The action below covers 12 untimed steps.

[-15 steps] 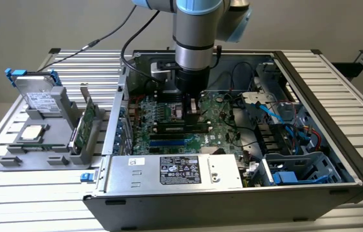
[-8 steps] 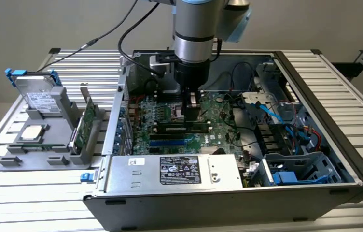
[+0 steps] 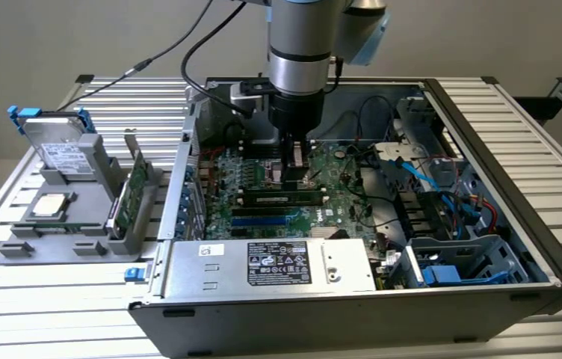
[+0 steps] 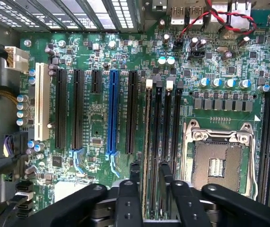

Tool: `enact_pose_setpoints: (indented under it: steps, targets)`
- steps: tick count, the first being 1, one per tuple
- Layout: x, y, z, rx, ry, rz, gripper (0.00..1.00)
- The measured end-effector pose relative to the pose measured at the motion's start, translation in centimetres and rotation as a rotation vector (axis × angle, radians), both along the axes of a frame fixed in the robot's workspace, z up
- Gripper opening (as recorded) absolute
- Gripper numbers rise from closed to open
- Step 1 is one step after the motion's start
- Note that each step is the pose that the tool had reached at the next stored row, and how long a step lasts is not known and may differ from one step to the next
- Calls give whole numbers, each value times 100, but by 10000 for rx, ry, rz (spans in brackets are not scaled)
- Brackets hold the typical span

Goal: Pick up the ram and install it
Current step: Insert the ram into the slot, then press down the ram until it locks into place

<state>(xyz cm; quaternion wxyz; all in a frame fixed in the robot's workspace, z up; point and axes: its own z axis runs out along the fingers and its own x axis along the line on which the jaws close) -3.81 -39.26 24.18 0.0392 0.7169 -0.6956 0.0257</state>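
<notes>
Well off to the exterior view's left of the pincer [image 3: 298, 170], a holder on the bench [image 3: 51, 263] keeps spare parts upright for easy grabbing. Directly below the pincer [image 4: 149, 176], the ram [image 4: 147, 142] stands on edge in a memory slot of the motherboard [image 4: 97, 127], and the fingers [image 4: 135, 172] straddle it with a slight gap, not clamping, probably because it is already seated.

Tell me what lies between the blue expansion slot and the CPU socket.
In the wrist view, a black expansion slot, then black memory slots with the ram standing edge-on in one, lie between the blue slot and the socket.
</notes>
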Motion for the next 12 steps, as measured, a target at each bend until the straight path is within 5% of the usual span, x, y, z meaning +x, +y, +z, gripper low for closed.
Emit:
enact_pose_setpoints:
  steps: [3,12]
  targets:
    - [0,0,0,0,0,0,13]
    - [0,0,0,-1,0,1,10]
